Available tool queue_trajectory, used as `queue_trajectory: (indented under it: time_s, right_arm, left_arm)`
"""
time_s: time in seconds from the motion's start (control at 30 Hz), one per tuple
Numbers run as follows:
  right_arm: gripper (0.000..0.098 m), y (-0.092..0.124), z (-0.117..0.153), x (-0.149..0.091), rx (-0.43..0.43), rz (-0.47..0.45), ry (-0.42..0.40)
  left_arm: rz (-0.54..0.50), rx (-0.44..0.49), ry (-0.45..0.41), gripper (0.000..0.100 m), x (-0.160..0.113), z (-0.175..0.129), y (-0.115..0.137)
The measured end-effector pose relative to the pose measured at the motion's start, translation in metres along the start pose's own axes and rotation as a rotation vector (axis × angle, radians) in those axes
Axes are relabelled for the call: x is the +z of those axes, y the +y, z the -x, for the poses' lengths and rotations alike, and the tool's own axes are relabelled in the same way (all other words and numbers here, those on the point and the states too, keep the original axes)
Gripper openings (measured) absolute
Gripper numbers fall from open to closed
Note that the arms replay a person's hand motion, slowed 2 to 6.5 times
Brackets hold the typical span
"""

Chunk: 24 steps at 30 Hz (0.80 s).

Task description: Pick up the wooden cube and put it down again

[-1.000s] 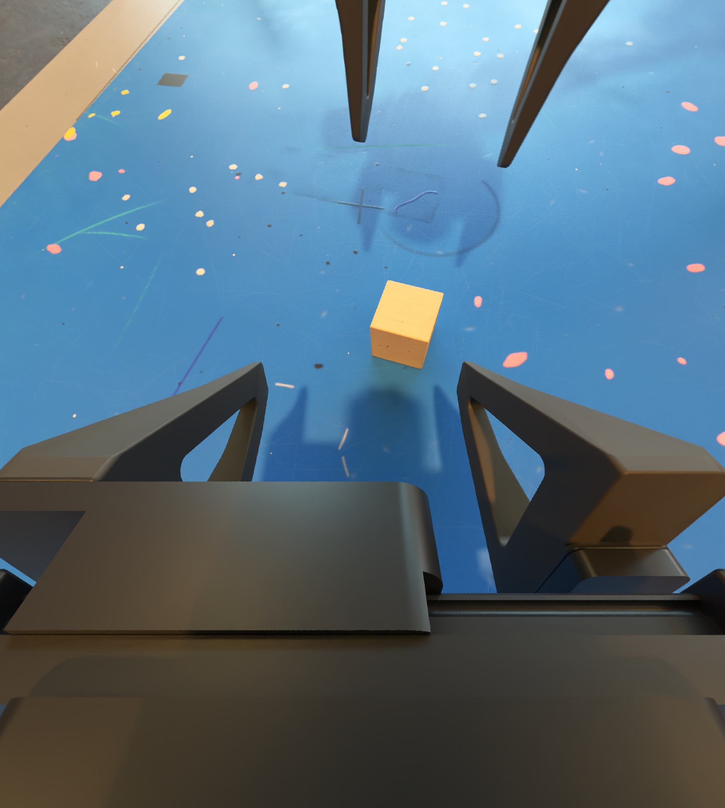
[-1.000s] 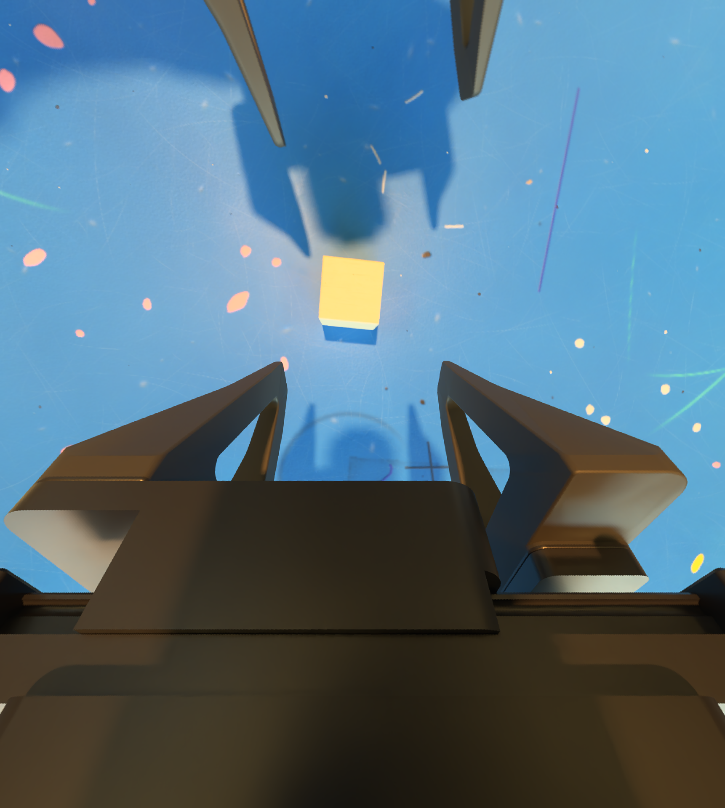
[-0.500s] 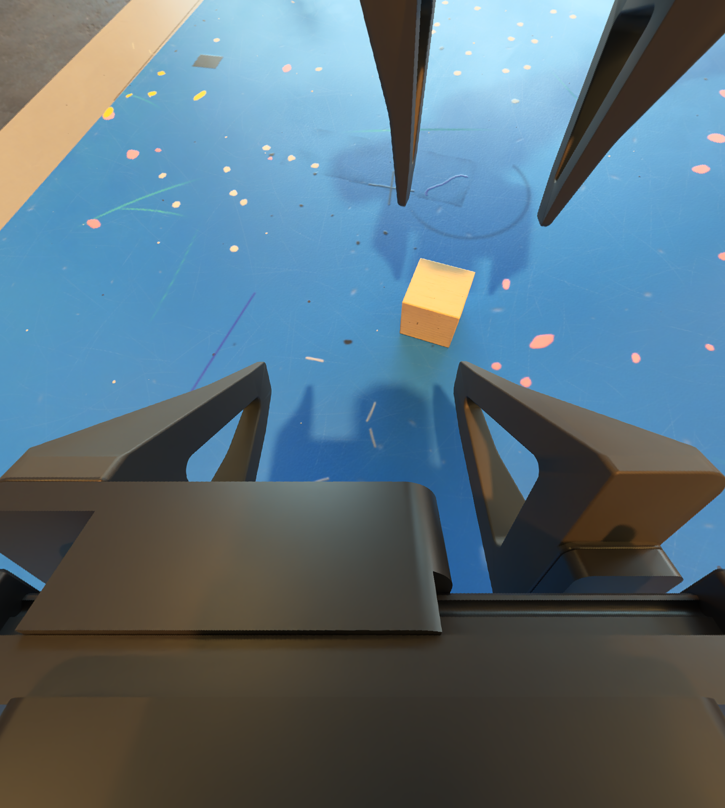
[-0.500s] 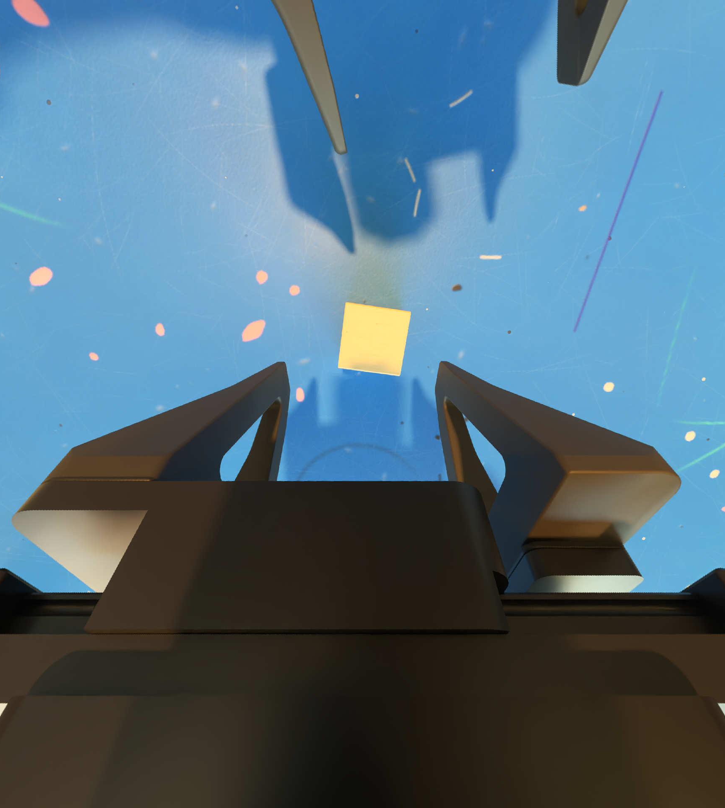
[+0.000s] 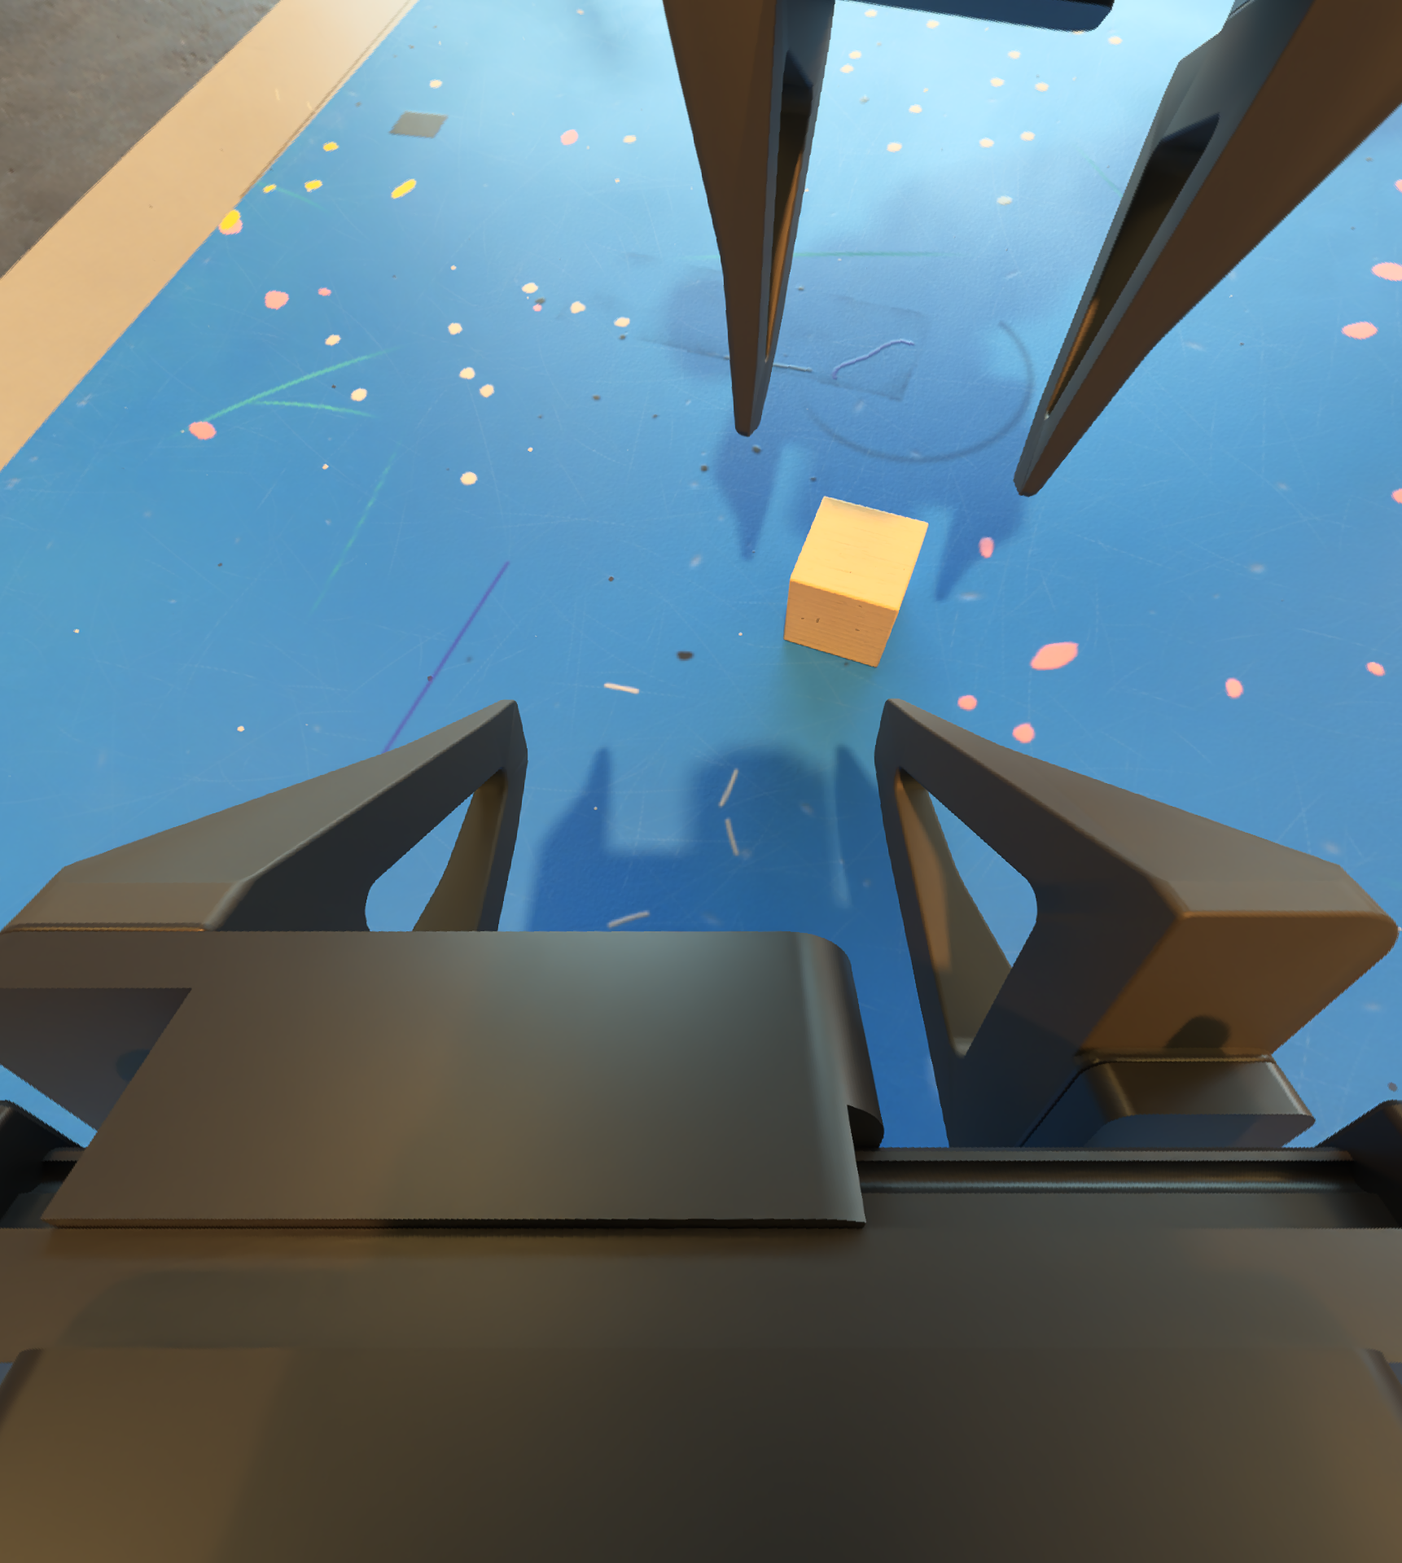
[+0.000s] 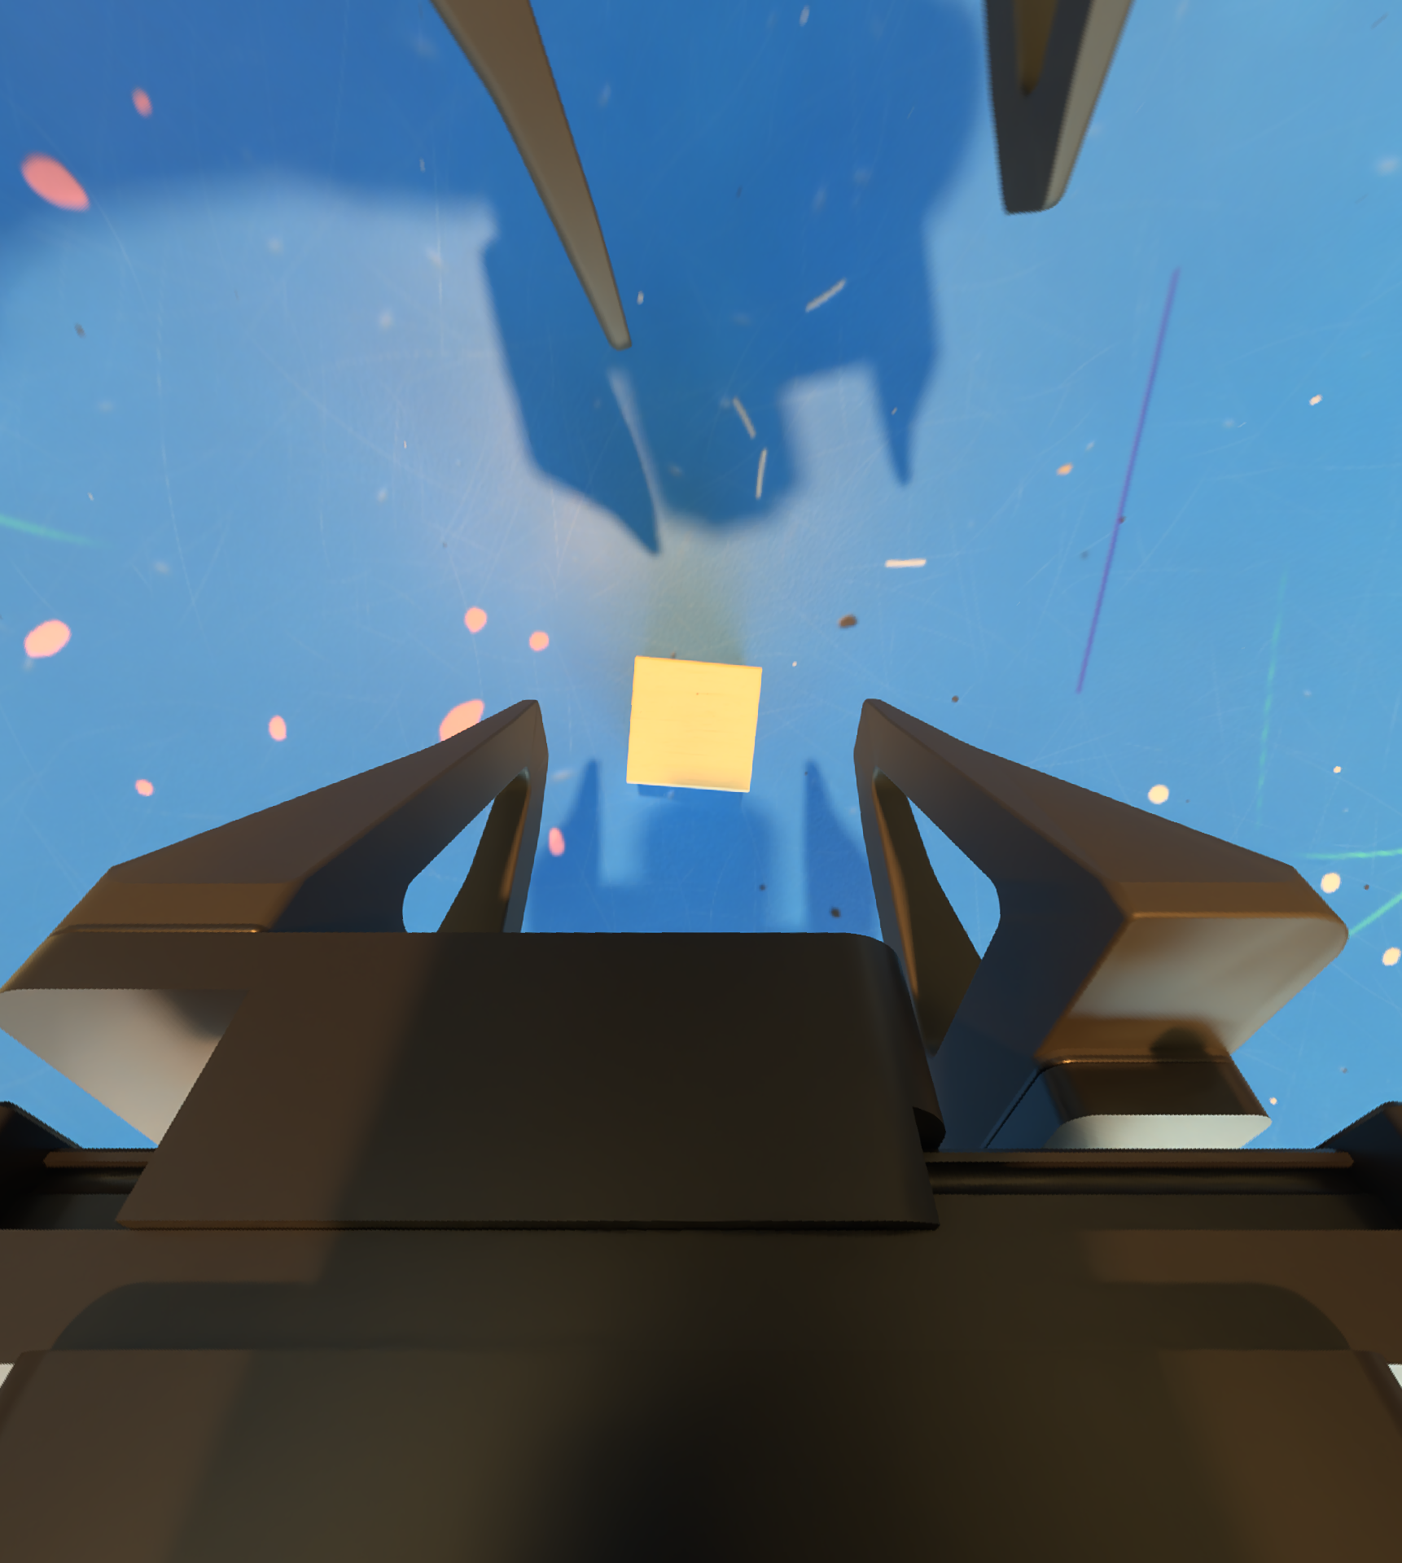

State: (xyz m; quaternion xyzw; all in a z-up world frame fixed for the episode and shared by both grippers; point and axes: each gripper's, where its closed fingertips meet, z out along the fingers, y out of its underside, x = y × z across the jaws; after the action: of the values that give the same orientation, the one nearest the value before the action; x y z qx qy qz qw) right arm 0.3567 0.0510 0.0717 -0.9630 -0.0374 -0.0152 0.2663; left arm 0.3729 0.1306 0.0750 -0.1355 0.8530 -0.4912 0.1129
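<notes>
Wooden cube point(image 5: 854, 579) sits flat on the blue speckled table point(image 5: 342, 592), untouched and on its own; you are in the approach step, with nothing lifted yet. Your right gripper point(image 6: 699, 719) hangs above it with its fingers spread wide, and in the right wrist view the cube lies almost centred in that gap, top face up; judge this the arm placed to take it. Your left gripper point(image 5: 698, 719) is also spread apart and holds nothing; the cube lies ahead of it and a little to one side. For the next move, lower the right gripper straight down until the fingers flank two opposite faces, square the wrist to those faces, then close; watch that a fingertip does not land on the top face.
</notes>
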Motion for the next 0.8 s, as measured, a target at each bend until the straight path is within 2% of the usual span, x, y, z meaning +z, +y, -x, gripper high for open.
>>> queue_trajectory:
  time_s: [0.17, 0.27, 0.57, 0.8]
  right_arm:
    - [0.0623, -0.004, -0.006, -0.012, 0.033, -0.206, 0.055]
    - [0.0623, 0.0, -0.007, -0.017, 0.045, -0.28, 0.091]
    - [0.0652, 0.012, -0.002, -0.008, 0.055, -0.325, 0.125]
    - [0.0651, 0.011, -0.003, 0.002, 0.058, -0.339, 0.138]
  left_arm:
    - [-0.015, 0.003, -0.002, 0.07, -0.003, 0.001, -0.003]
    - [-0.02, 0.002, -0.001, 0.07, -0.003, 0.001, -0.004]
    - [-0.017, 0.004, 0.003, 0.07, -0.002, 0.0, -0.003]
    - [-0.008, 0.013, 0.004, 0.07, 0.0, -0.002, -0.003]
